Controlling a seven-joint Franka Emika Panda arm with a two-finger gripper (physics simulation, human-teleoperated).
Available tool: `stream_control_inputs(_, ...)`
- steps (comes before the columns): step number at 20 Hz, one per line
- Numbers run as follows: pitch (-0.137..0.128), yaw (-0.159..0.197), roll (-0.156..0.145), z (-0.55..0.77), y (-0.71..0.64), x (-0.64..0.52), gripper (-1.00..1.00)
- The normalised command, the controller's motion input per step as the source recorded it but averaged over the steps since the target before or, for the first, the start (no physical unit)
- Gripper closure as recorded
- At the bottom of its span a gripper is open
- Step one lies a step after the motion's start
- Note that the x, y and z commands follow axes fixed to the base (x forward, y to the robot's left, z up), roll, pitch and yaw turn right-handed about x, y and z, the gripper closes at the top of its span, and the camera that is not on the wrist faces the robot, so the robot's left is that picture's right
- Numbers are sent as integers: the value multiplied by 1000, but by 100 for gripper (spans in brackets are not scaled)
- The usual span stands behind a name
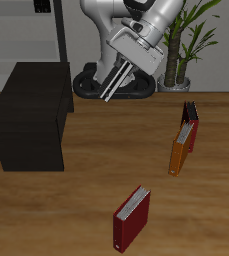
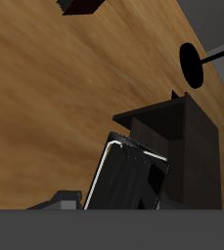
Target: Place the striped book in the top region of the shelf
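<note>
My gripper (image 1: 127, 64) is shut on the striped book (image 1: 113, 82), a thin book seen edge-on and tilted, hanging in the air in front of my base. In the wrist view the book (image 2: 123, 184) shows as a dark glossy cover with a pale edge. The shelf (image 1: 31, 125), a large matte black box, stands on the table beside and below the held book, apart from it. It also shows in the wrist view (image 2: 177, 132), just beyond the book's far end.
A dark red book (image 1: 132, 219) stands near the table's front edge and also shows in the wrist view (image 2: 82, 7). An orange book (image 1: 179, 150) stands in front of another dark book (image 1: 190, 122). A grey open-frame rack (image 1: 26, 30) and a potted plant (image 1: 191, 45) stand at the back.
</note>
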Motion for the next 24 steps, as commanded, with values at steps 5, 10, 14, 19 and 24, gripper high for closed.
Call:
stream_control_inputs(5,-1,20,-90,-135,58,111,100)
stream_control_inputs(10,1,-18,-101,-44,20,68,100)
stream_control_inputs(14,-32,-27,-111,51,-43,1,100)
stream_control_inputs(19,22,-10,-35,-56,-56,47,100)
stream_control_inputs(24,-2,-13,-36,-62,-28,-6,100)
